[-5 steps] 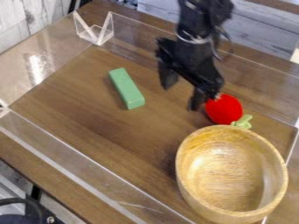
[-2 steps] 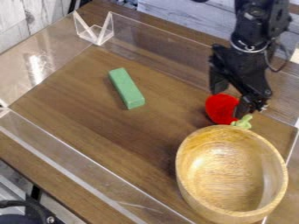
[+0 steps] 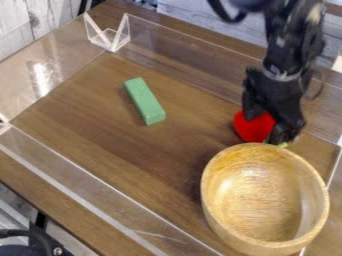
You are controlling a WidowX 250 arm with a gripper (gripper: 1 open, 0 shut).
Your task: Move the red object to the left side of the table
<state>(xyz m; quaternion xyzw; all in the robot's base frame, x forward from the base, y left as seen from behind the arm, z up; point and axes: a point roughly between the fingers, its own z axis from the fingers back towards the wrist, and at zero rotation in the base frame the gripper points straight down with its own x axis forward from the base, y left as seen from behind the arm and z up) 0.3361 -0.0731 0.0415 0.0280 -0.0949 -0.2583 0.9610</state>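
The red object [image 3: 250, 126], a small red toy fruit with a green leaf, lies on the brown wooden table [image 3: 94, 125] at the right, just behind the bowl. My gripper [image 3: 267, 117] points down right over it, open, with a dark finger on either side of the fruit. The fingers hide the fruit's upper part, and I cannot tell whether they touch it.
A round light wooden bowl [image 3: 215, 172] stands at the front right, close to the fruit. A green rectangular block [image 3: 144, 101] lies left of centre. A clear acrylic stand [image 3: 107, 32] sits at the back left. Low clear walls border the table.
The gripper has moved right and down, from beside the fruit's left to straddling it. It has stayed open. The fruit, block and bowl have not moved.
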